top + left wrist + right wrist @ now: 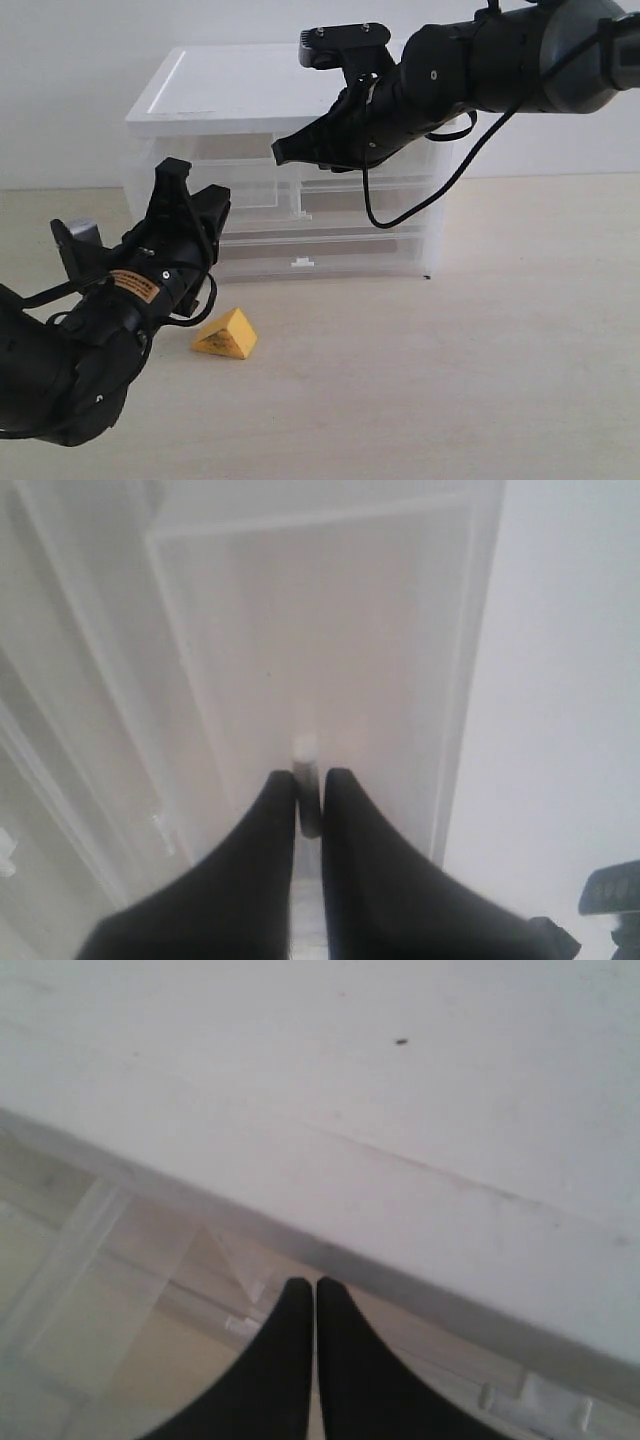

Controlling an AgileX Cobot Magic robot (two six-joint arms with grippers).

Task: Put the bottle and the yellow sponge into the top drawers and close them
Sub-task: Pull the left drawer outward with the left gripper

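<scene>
The left claw (190, 185) points up at the near left corner of the cabinet (215, 90). In the left wrist view its jaws (308, 775) are almost together, with a small white tab at their tips. That looks like the drawer's pull tab, poking out just past the tips. Straight beyond those tips is the clear front of the top left drawer.

The sponge (227, 335) lies on the worktop (450, 380), below the left claw and just beside its wrist, touching neither arm. It sits well in front of the cabinet.

The right claw (280, 152) reaches across from the other side, jaws pressed shut with nothing between them (315, 1285). Its tips are at the front of the top drawers (230, 152), just under the lid's edge. I cannot tell if they touch the plastic, or if either drawer stands open.
</scene>
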